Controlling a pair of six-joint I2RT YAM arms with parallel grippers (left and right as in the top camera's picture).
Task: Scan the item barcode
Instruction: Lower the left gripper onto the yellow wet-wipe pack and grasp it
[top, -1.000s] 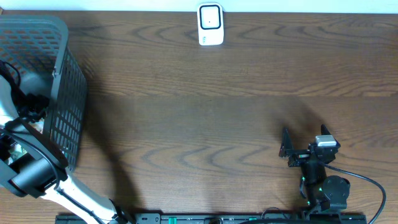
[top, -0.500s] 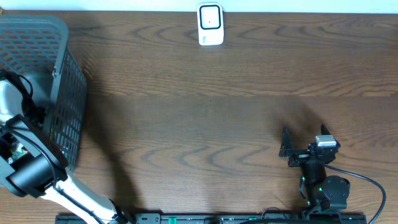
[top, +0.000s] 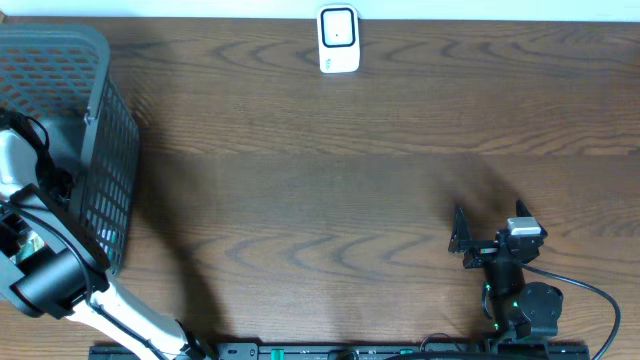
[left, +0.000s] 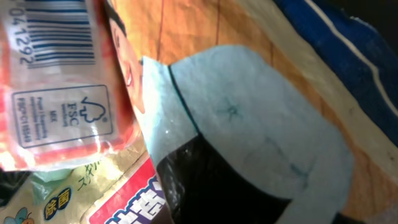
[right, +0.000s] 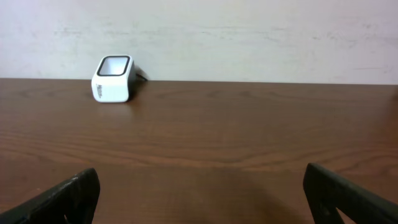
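At the left edge of the worktop (top: 330, 180) you have the grey mesh basket (top: 110, 150), and the left arm (top: 45, 275) reaches down into it. Your left wrist camera is pressed close to the packets inside. At upper left lies a red packet (left: 124, 124). It has a white barcode (left: 53, 28) with the digits 041292 showing beside the bars. Below that is a boxed label (left: 62, 115) reading "FSC" and "MIX", and the finer print is too small to read. Under it lies a pale green packet (left: 62, 199) with East Asian characters. To its right a large packet (left: 249, 143) in orange, light blue, black and dark blue fills the rest of the view. The left gripper's fingers do not show in any view. They are together, but you cannot tell whether they pinch a packet.

The white scanner (top: 339, 40) stands at the middle of the far edge, its window facing up.

Toward the near right corner, the right gripper (top: 457, 232) sits with its fingers spread wide apart, holding nothing and pointed at the far edge, right of the scanner.
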